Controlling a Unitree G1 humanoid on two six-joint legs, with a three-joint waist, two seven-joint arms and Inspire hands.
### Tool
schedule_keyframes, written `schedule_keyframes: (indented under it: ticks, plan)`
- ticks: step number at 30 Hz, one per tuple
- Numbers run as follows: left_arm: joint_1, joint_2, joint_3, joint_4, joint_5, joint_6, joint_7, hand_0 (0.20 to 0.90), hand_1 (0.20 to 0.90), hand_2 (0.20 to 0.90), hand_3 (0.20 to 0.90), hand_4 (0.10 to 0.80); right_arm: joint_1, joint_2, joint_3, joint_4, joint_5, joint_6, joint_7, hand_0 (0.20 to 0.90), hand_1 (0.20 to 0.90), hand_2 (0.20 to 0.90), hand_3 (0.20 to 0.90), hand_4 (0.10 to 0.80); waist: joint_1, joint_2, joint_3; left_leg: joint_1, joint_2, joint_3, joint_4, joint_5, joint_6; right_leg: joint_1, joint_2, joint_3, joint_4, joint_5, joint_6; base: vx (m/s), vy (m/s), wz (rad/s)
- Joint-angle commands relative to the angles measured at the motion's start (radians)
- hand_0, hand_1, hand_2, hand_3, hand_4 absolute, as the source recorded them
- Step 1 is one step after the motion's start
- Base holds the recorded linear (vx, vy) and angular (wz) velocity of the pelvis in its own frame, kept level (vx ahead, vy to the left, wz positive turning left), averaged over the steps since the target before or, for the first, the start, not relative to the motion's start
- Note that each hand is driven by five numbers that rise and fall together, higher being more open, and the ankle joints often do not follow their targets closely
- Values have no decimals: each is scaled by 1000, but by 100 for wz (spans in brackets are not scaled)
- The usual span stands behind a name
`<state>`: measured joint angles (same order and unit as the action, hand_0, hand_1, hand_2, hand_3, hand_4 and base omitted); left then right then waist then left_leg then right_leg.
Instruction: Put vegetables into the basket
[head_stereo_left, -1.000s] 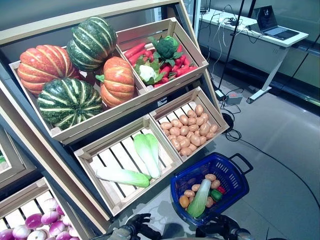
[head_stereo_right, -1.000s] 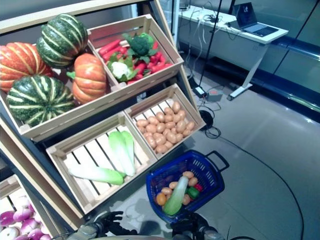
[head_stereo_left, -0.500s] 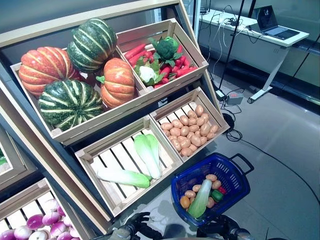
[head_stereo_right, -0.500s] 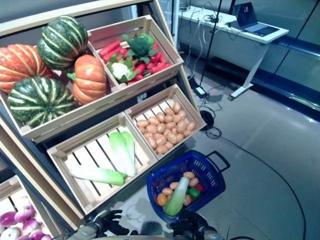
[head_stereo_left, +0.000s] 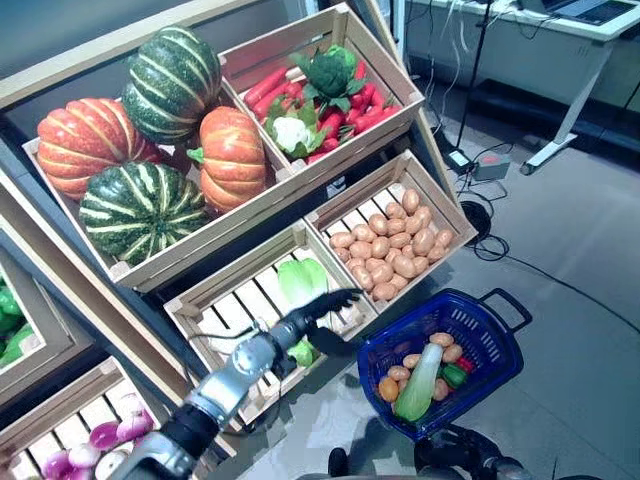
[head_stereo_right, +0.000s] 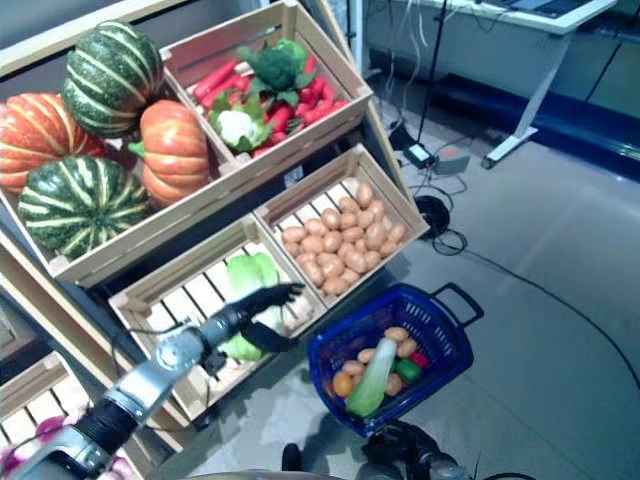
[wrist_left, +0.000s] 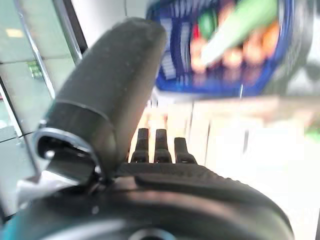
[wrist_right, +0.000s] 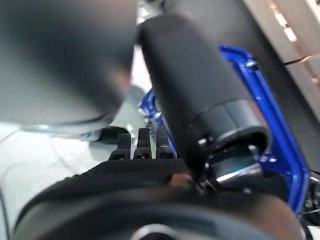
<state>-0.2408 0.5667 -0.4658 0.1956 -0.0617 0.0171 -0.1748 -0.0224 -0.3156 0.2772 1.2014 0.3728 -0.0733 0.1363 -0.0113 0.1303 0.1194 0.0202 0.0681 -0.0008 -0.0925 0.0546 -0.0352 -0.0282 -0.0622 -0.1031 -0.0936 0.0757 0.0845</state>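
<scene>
Over the lower slatted crate (head_stereo_left: 200, 305) our left hand (head_stereo_left: 318, 308) reaches with fingers straight, holding nothing, just above the green cabbage (head_stereo_left: 300, 280) lying there. We should lower onto the cabbage's middle and wrap it fully before lifting toward the blue basket (head_stereo_left: 492, 330), already holding potatoes and a cabbage. Our right hand (head_stereo_right: 400, 442) hangs low beside the basket; its fingers are spread. No writing is legible.

Left robot hand (head_stereo_left: 318, 310) now over cabbages (head_stereo_left: 300, 284)

Slatted wooden crates (head_stereo_left: 268, 300), blue plastic basket (head_stereo_left: 497, 340)
</scene>
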Motion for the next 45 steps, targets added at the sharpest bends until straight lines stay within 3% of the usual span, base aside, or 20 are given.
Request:
schedule_keyframes:
  ticks: [1,5,9,15,20,25,31,39,45]
  plan:
    - [-105,131,108,-17,128,-30,100,900,900,900,900,800,-30,24,-25,-12,72,-53,3,900,900,900,900,800,13,-63,39,-52,-50,-18,5,-3,15,30,-14,-9,6,-16,-18,-25,-17,13]
    - [-124,180,146,13,234,-37,167,900,900,900,900,800,-37,16,-30,-9,90,-64,5,900,900,900,900,800,14,-62,80,-80,-56,-32,5,14,17,-2,-12,-12,24,-14,-27,-68,-9,17]
    - [-147,190,116,69,370,12,281,900,900,900,900,800,-35,20,-23,-3,89,-65,1,900,900,900,900,800,12,-64,96,-87,-65,-44,5,16,21,-4,-10,-19,14,-8,-27,-17,-12,11]
    - [-184,166,55,223,510,71,459,900,900,900,900,800,-67,9,3,-21,120,-60,7,900,900,900,900,800,9,-67,147,-122,-66,-45,6,31,20,-47,-1,-13,45,-18,-37,-29,-15,2]
    - [-251,139,11,375,581,57,604,900,900,900,900,800,-118,-12,33,-44,155,-81,4,900,900,900,900,800,-1,-74,221,-183,-64,-35,21,51,15,-115,11,3,83,-17,-45,-101,-41,1]
    - [-379,160,-50,506,649,67,752,900,900,900,900,800,-202,-51,58,-99,216,-82,-18,900,900,900,900,800,-19,-83,314,-330,-62,-18,144,47,10,-262,21,20,203,-28,-58,-129,-24,2]
    - [-502,182,-84,570,657,98,840,900,900,900,900,800,-273,-81,72,-171,261,-72,-50,900,900,900,900,800,-41,-102,394,-535,-59,-6,321,30,2,-440,25,33,337,-49,-65,-115,4,-2]
    - [-589,164,-102,681,752,120,1048,900,900,900,900,800,-308,-85,88,-250,288,-75,-79,900,900,900,900,800,-53,-124,401,-772,-70,-5,501,-7,16,-694,21,45,510,-77,-67,-56,30,-6]
    - [-629,165,-111,717,748,124,1079,900,900,900,900,800,-309,-86,96,-271,285,-63,-77,900,900,900,900,800,-60,-123,401,-845,-73,-4,561,-28,14,-764,33,53,566,-96,-73,0,7,-1]
